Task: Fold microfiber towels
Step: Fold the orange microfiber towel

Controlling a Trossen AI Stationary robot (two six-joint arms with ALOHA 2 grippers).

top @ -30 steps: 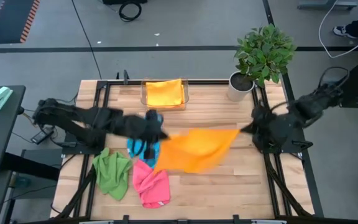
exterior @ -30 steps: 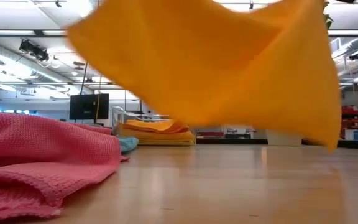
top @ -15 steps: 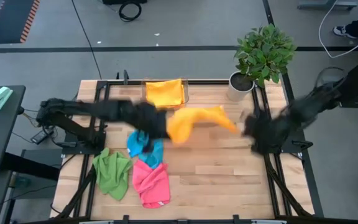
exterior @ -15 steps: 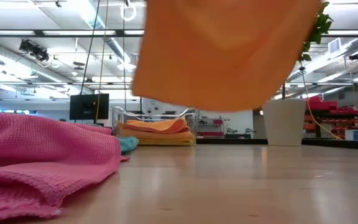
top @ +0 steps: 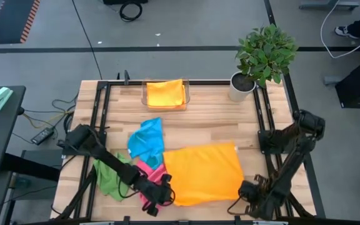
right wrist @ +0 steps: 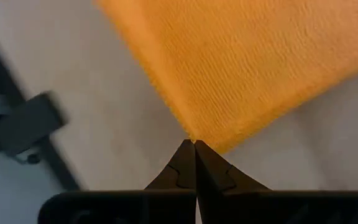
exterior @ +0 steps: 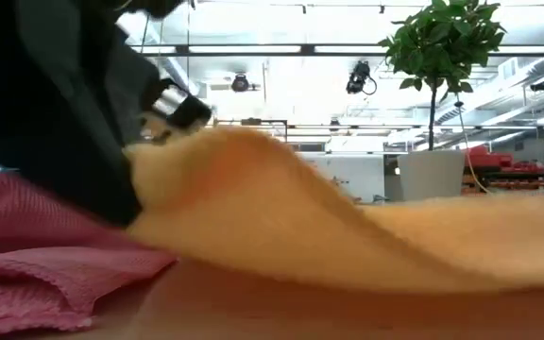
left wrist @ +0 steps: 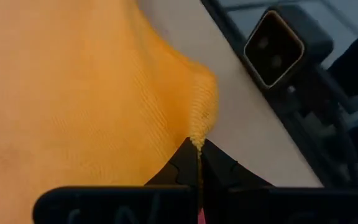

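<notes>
I am seeing a large orange towel lying spread nearly flat near the table's front edge, right of centre. A crumpled blue towel is touching its rear left corner. A bunched pink towel and green towel are lying toward the front left corner. Another orange towel, folded, is sitting at the rear edge.

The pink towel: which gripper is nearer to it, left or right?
Left. The left gripper pinches the orange towel's near corner right beside the pink towel; the right gripper holds the opposite near corner, the orange towel's whole width away.
</notes>
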